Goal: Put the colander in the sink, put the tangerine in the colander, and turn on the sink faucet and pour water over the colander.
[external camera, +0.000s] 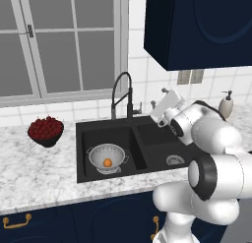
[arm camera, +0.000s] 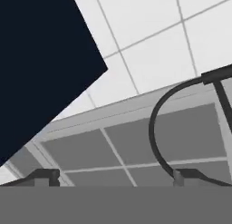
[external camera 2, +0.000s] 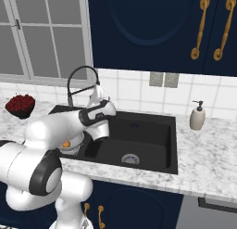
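Arm reaches forward over the sink (external camera: 88, 138), elbow bent, wrist raised and tilted toward the backsplash, with the gripper (external camera: 158, 103) just right of the sink faucet (external camera: 123, 92) base and above the right basin's back edge. Hand view shows the two finger tips (arm camera: 45, 177) far apart with nothing between them, so jaws wide and empty, looking along at the arched spout, window and wall tile. Colander (external camera: 105, 158) sits in the left basin with the tangerine (external camera: 107, 162) inside it; bowl of red berries (external camera: 46, 131) on the counter to the left.
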Controlling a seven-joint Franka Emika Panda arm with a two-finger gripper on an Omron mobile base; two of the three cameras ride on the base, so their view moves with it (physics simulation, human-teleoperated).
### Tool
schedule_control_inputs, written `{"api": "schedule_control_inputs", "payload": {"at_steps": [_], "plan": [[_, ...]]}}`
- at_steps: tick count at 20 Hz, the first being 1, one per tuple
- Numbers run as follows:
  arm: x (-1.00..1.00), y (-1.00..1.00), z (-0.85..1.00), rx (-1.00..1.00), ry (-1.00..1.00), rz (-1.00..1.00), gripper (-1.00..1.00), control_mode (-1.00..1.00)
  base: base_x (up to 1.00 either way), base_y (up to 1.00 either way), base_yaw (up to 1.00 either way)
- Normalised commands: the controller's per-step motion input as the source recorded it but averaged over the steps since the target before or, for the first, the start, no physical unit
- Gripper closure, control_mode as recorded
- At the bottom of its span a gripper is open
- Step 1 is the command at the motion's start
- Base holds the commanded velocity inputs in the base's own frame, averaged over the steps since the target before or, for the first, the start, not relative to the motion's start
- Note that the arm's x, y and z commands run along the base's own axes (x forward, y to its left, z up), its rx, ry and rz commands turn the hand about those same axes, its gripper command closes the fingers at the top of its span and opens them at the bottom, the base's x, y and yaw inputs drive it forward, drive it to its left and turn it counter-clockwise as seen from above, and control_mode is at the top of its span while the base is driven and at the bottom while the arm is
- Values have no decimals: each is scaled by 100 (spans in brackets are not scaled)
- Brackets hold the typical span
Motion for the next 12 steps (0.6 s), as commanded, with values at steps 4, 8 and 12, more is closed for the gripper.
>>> {"api": "schedule_control_inputs", "payload": {"at_steps": [4, 8, 12], "plan": [[3, -43, -28, 54, 20, 0, -100, -100, 0, 0, 0], [30, -30, -21, 32, 13, 10, -100, -100, 0, 0, 0], [35, -17, -16, 17, 9, 16, -100, -100, 0, 0, 0]]}}
